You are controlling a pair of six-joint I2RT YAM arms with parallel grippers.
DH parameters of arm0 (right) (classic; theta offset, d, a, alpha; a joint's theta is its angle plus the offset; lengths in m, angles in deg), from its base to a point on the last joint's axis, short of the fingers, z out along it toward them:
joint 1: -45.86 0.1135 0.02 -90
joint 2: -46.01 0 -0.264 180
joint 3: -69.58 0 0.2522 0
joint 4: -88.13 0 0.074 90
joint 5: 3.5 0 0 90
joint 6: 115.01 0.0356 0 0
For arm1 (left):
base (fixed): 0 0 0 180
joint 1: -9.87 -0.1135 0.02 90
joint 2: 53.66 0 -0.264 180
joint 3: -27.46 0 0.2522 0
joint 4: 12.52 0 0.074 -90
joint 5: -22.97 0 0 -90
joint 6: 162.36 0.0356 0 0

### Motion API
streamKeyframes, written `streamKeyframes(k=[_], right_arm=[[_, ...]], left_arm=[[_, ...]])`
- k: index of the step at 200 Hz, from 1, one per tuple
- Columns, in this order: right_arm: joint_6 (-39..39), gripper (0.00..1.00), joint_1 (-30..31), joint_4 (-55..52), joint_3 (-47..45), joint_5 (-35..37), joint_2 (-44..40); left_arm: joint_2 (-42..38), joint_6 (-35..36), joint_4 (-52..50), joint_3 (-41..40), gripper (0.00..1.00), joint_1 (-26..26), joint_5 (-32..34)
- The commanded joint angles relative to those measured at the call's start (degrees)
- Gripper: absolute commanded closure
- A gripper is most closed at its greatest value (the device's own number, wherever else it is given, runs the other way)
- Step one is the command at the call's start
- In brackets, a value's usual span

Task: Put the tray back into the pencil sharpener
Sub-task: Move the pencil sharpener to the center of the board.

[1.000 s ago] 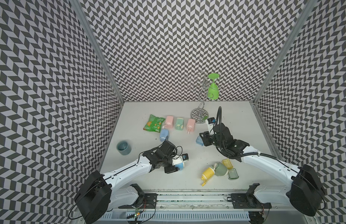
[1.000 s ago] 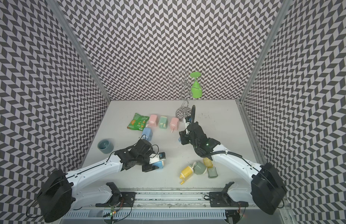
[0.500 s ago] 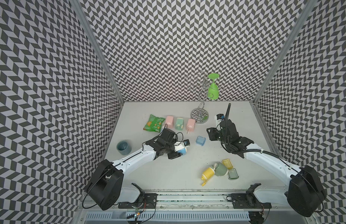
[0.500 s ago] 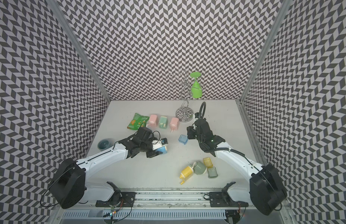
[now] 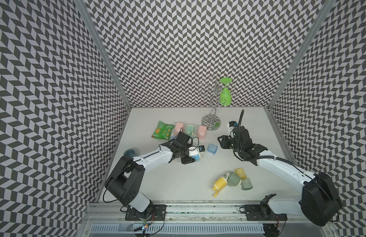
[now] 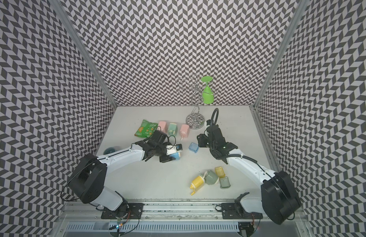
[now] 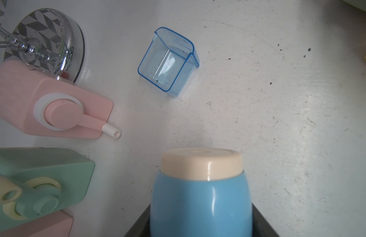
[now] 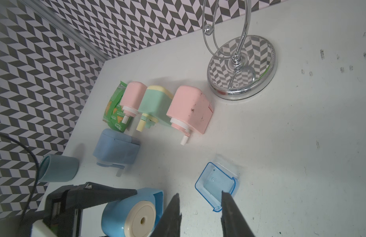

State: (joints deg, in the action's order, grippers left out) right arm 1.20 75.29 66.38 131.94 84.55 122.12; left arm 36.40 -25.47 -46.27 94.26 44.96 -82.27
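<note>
The blue sharpener (image 7: 200,195), seemingly gripped, faces the clear blue tray (image 7: 167,61) lying apart.

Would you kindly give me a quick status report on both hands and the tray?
Left hand shut on blue sharpener. Right hand open, empty, beside blue tray. Tray loose on table, not inserted. Nothing between them.

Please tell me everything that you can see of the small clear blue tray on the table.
The tray is a small box of clear blue plastic with rounded corners, darker blue rims and a wider lip at one end. It looks empty. It rests on the white table with its open side up, between the two arms. Nothing seems to touch it. The open jaws of the right gripper hang close by, and the blue pencil sharpener is apart from it.
</note>
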Motion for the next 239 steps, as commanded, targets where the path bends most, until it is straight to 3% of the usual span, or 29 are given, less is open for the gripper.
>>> streamKeyframes(k=[1, 87, 164, 185, 239], right_arm=[[0.2, 0.66, -0.3, 0.6, 0.1, 0.0, 0.6], [0.4, 0.66, -0.7, -1.1, -1.8, -0.3, 1.0], [3.0, 0.63, -0.8, -0.8, -3.3, -3.4, 5.9], [3.6, 0.57, -0.7, -1.2, -2.7, -4.0, 7.9], [4.3, 0.51, -0.4, -0.9, 0.4, -4.5, 14.4]], left_arm=[[0.6, 1.6, 0.9, 1.7, 0.60, 0.0, -2.0], [1.8, 6.7, -1.2, 0.6, 0.60, -0.1, -1.8], [4.9, 7.1, -0.7, 2.8, 0.58, -0.1, 1.5], [5.6, 7.0, -1.0, 3.1, 0.54, -0.3, 1.1], [5.2, 6.2, -0.8, 3.4, 0.31, -0.7, 0.4]])
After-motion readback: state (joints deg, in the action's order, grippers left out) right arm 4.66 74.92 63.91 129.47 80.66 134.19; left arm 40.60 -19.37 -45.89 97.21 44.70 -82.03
